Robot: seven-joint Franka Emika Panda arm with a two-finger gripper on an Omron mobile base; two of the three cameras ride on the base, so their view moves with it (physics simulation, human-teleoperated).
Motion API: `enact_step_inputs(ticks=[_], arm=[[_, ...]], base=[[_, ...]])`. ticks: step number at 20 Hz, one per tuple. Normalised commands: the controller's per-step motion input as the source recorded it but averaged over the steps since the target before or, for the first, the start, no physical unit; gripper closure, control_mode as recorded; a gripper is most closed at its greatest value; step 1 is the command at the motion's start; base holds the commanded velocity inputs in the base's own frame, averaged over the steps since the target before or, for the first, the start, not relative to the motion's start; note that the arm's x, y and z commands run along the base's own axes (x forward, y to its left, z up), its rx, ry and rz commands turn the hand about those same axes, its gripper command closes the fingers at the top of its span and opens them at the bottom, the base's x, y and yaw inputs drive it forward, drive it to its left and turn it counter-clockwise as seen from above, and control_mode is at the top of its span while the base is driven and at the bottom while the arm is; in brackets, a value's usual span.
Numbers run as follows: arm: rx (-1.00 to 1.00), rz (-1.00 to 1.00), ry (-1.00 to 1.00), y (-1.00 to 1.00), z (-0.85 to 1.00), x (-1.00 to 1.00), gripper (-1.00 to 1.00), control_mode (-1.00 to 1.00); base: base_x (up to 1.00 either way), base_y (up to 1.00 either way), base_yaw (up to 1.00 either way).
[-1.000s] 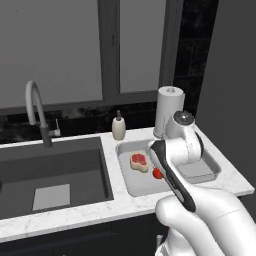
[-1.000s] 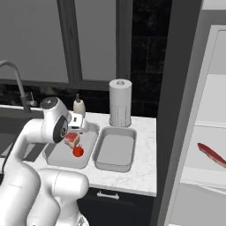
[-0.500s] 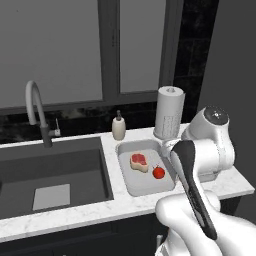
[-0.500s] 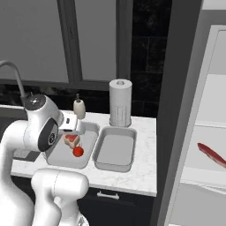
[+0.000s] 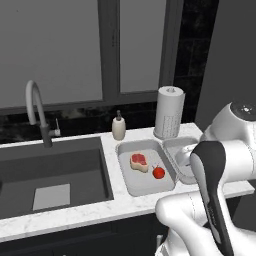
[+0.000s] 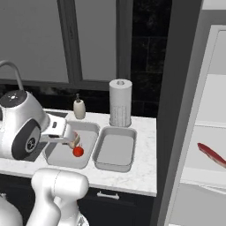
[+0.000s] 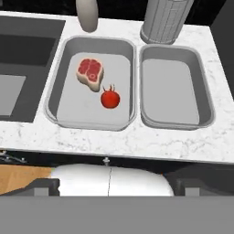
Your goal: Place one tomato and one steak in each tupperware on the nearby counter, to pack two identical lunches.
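Looked like white, faintly speckled marble on the counter (image 7: pixel 192 141), smooth and matt. Appeared as dull grey plastic on both tupperware trays (image 7: pixel 137 59). Showed glossy red skin on the tomato (image 7: pixel 110 98), raw marbled flesh on the steak (image 7: pixel 90 71). Seemed ribbed paper on the towel roll (image 5: pixel 168 112), brushed metal on the faucet (image 5: pixel 36 111).

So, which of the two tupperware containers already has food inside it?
The tupperware nearer the sink, next to the soap bottle: it holds a steak and a tomato. The other tupperware, before the paper towel roll, is empty.
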Motion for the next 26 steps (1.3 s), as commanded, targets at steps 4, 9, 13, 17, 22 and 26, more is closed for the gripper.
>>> enact_step_inputs(ticks=[4, 9, 13, 17, 22, 26], arm=[[0.00, 0.00, -0.03, 0.00, -0.08, -0.25, -1.00, 1.00], [0.00, 0.00, 0.00, 0.00, 0.00, 0.00, -1.00, 1.00], [0.00, 0.00, 0.00, 0.00, 0.00, 0.00, -1.00, 1.00], [0.00, 0.00, 0.00, 0.00, 0.00, 0.00, -1.00, 1.00], [0.00, 0.00, 0.00, 0.00, 0.00, 0.00, -1.00, 1.00], [0.00, 0.00, 0.00, 0.00, 0.00, 0.00, -1.00, 1.00]], base=[[-0.75, 0.00, 0.00], [-1.00, -0.22, 0.00], [-1.00, -0.45, -0.01], [-0.67, -0.84, -0.08], [-0.09, -1.00, -0.04], [0.04, -0.93, -0.01]])
